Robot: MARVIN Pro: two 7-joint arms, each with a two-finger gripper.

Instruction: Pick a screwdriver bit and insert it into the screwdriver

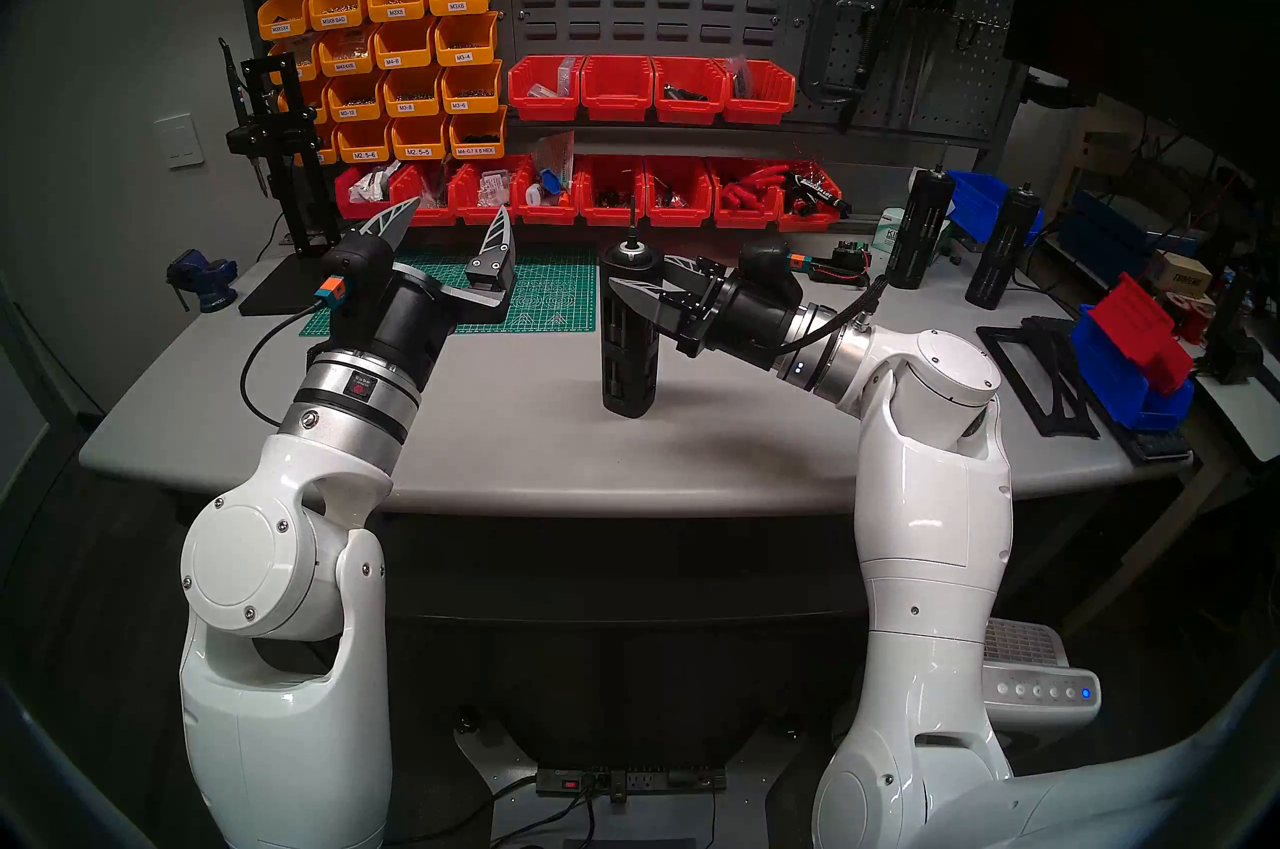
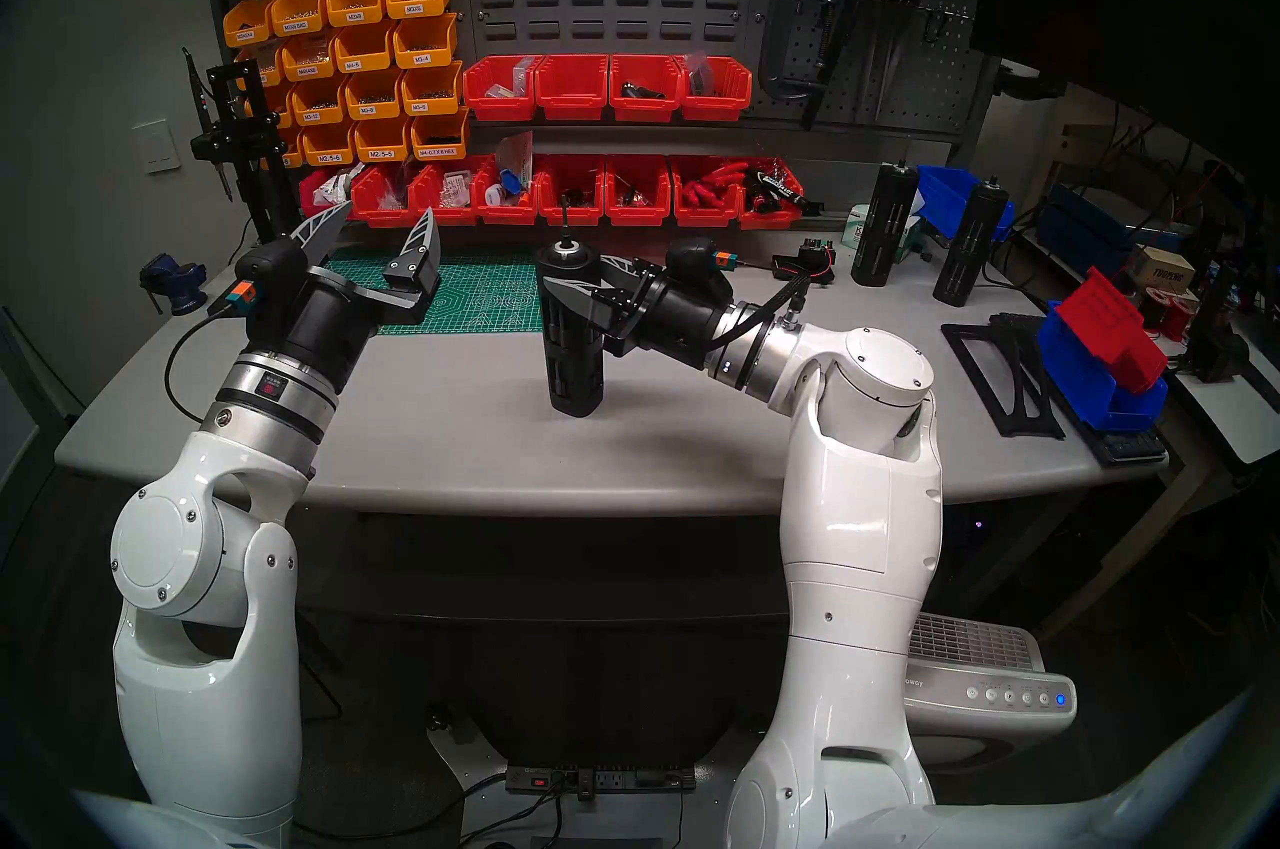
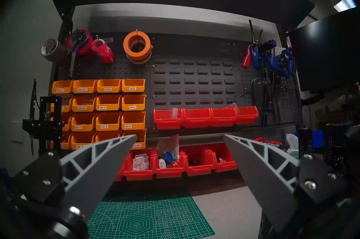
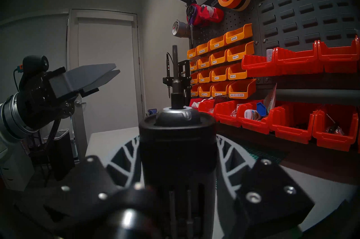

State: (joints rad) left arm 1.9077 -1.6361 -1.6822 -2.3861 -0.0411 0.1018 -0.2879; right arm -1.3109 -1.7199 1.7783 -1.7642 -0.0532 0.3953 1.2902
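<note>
The screwdriver (image 1: 629, 356) is a tall matte-black slotted cylinder standing upright mid-table; it also shows in the right head view (image 2: 573, 363). A thin dark screwdriver bit (image 1: 632, 218) stands upright in its silver-ringed top, clearest in the right wrist view (image 4: 174, 69). My right gripper (image 1: 627, 279) is shut on the screwdriver's upper body (image 4: 177, 150), one finger on each side. My left gripper (image 1: 460, 207) is open and empty, raised above the green mat to the screwdriver's left, fingers pointing at the bins; in its wrist view (image 3: 180, 136) nothing lies between the fingers.
A green cutting mat (image 1: 547, 293) lies behind the screwdriver. Red bins (image 1: 609, 196) line the back edge, orange bins above. Two more black cylinders (image 1: 918, 227) stand back right. A black stand with a pen tool (image 1: 277, 155) is back left; blue and red bins (image 1: 1136, 356) are far right.
</note>
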